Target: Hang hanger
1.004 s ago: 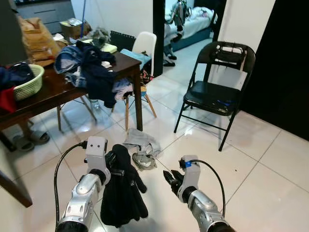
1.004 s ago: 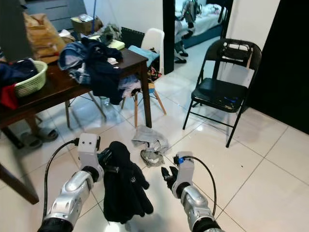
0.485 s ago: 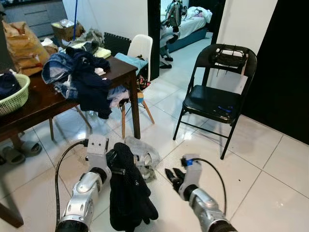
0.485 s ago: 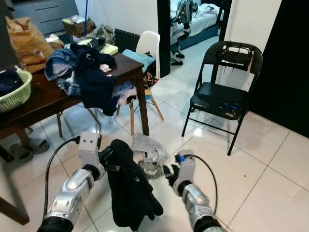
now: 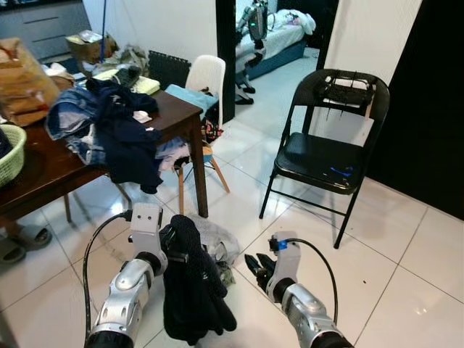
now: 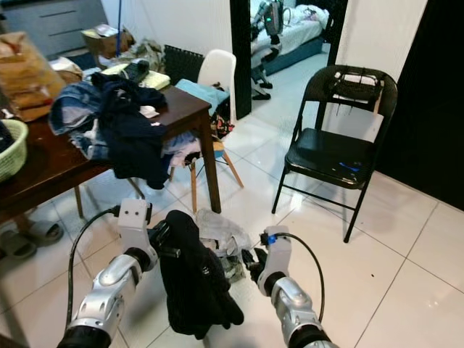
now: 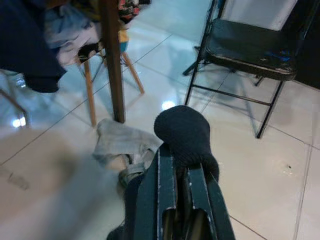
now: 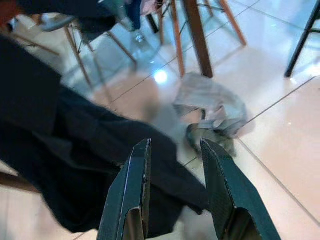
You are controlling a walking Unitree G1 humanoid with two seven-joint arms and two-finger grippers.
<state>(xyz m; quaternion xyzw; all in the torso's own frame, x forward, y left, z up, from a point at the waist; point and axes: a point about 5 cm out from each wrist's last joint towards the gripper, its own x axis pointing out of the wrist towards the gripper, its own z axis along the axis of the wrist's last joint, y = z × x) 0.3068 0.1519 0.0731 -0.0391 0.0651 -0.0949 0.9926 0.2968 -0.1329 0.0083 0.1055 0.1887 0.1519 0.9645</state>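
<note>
L gripper clamped on dark garment, hanging at chest height over floor | hanger itself hidden under cloth, can't confirm | R gripper released, empty | carry: keep clamp tight, avoid chair and table
</note>
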